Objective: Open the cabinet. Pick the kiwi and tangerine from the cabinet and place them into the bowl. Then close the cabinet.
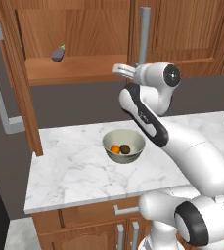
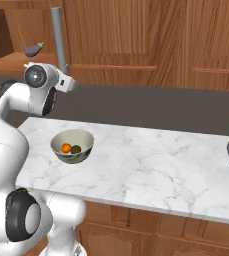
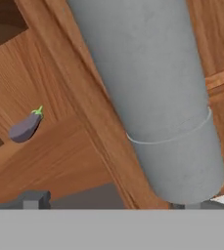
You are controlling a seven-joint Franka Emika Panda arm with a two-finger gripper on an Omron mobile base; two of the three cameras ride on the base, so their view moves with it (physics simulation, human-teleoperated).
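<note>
Jaws gape open at the cabinet's grey bar handle; kiwi and tangerine lie in bowl.

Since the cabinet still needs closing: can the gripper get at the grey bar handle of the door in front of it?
Probably yes. The open gripper sits right at the lower end of the handle on the cabinet, and nothing lies between them.

Layout: bowl on desk, cabinet above.
Kiwi right of tangerine, both in bowl on desk; eggplant on cabinet shelf; tool at handle.
</note>
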